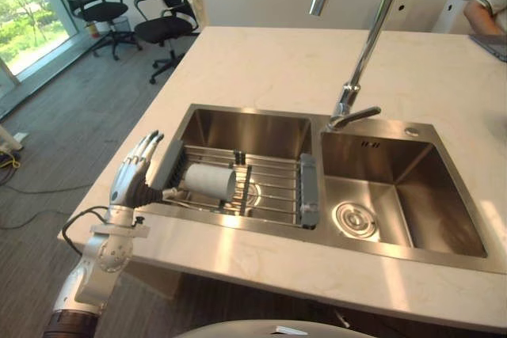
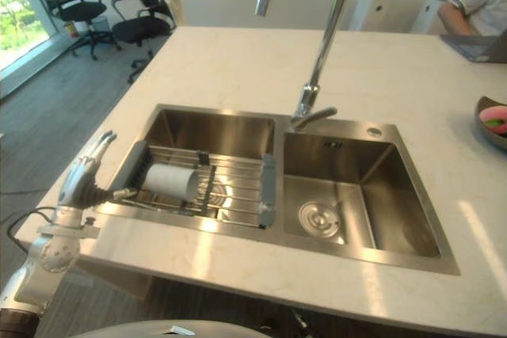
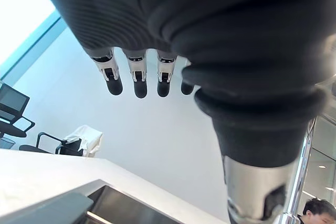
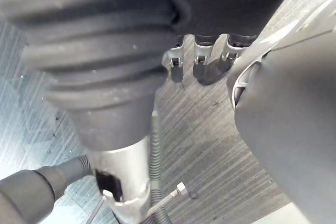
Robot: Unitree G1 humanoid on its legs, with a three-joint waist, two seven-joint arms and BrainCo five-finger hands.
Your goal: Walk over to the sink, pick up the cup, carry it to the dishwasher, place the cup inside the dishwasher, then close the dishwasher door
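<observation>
A white cup (image 1: pixel 210 181) lies on its side on a wire drying rack (image 1: pixel 277 187) that spans the left basin of a steel double sink (image 1: pixel 238 128). My left hand (image 1: pixel 135 168) is raised at the counter's left edge, just left of the rack's grey end and a short way from the cup. Its fingers (image 3: pixel 139 80) are straight and hold nothing. Down by the floor hangs my right hand (image 4: pixel 202 61), its fingers relaxed and empty.
A tall curved faucet (image 1: pixel 360 53) rises between the basins, and the right basin (image 1: pixel 396 195) has a round drain. The pale counter (image 1: pixel 269 61) stretches beyond. Office chairs (image 1: pixel 103 5) stand far left. A person's arm (image 2: pixel 467 5) and a bowl (image 2: pixel 493 120) are at the far right.
</observation>
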